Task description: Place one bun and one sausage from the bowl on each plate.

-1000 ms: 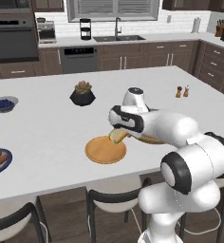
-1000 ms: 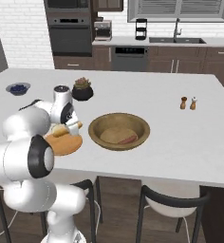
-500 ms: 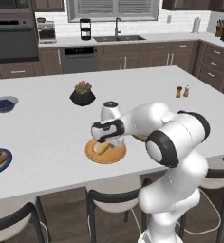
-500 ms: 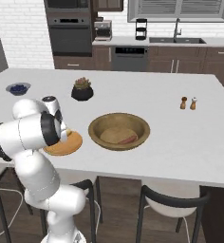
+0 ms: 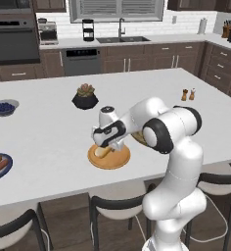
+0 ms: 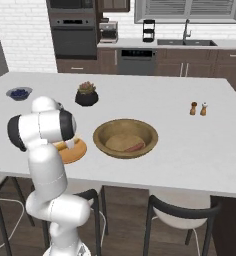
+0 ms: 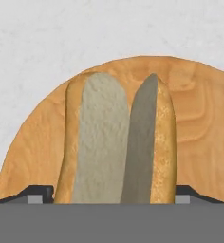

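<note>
We note the gripper (image 5: 107,147) low over the orange-tan plate (image 5: 118,161), which sits on the white counter (image 5: 49,137) near its front edge. A split bun (image 7: 115,142) lies on that plate: golden-brown crust on the outer sides, pale grey-beige crumb on the broad cut face, and a darker shaded cleft running its length. In the hand view the bun stands between the two dark fingertips (image 7: 38,193), which sit wide apart on either side of it; the claw is spread open, and we cannot tell whether the pads touch the crust. The plate's wood grain shows around the bun. In the right base view the wooden bowl (image 6: 105,131) sits just beside that plate, to its right, with a reddish sausage (image 6: 136,147) lying inside on its tan bottom. At the far left of the left base view the grey-blue plate (image 5: 5,171) carries a bun and a sausage side by side.
</note>
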### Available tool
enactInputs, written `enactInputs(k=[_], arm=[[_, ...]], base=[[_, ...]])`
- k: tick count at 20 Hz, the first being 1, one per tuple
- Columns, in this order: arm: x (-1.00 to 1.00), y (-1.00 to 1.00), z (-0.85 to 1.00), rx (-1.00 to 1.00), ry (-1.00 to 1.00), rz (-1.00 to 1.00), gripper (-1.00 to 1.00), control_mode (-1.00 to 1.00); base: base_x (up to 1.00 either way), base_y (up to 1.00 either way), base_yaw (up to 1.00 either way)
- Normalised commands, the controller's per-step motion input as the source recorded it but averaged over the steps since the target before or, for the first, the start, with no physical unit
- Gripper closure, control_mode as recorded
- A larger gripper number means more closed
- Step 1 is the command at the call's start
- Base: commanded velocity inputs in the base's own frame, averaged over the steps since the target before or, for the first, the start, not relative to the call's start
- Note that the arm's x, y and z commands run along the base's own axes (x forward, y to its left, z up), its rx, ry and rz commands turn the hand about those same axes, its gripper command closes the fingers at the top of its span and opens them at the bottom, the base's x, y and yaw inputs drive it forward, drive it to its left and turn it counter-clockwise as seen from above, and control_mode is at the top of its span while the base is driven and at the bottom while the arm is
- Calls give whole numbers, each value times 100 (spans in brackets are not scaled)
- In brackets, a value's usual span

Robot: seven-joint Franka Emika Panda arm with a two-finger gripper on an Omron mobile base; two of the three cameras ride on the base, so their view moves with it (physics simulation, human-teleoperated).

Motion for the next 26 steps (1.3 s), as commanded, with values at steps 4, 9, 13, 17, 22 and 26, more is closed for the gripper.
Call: enactInputs(k=[4,9,13,17,22,26], arm=[[0,0,7,0,0,0,-100,-100],[-7,-16,47,0,-1,-1,-100,-100],[-69,-85,100,2,0,-11,-100,-100],[-82,-100,100,1,0,-11,-100,-100],[-37,-100,87,-13,0,-9,-100,-100],[0,-100,44,-22,3,-1,-100,-100]], base=[[0,0,0],[0,0,0],[0,0,0],[0,0,0],[0,0,0],[0,0,0]])
